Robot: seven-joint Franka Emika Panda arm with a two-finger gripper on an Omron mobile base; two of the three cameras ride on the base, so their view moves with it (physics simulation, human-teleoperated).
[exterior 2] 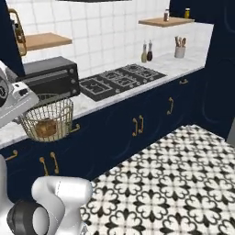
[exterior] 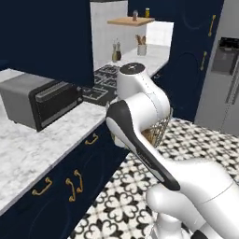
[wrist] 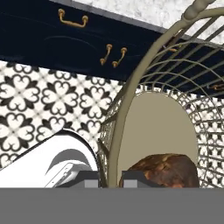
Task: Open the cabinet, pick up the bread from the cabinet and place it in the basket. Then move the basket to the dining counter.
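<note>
Bread in basket, before toaster oven

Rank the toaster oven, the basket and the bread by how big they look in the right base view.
1. Toaster oven, though it sits farther back, so its true lead is probably greater.
2. Basket, carried off the counter, nearer the camera.
3. Bread, a small brown lump inside the basket.

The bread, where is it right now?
The bread lies inside the basket, held by the gripper above the floor beside the navy drawers, at the right base view's left.
</note>
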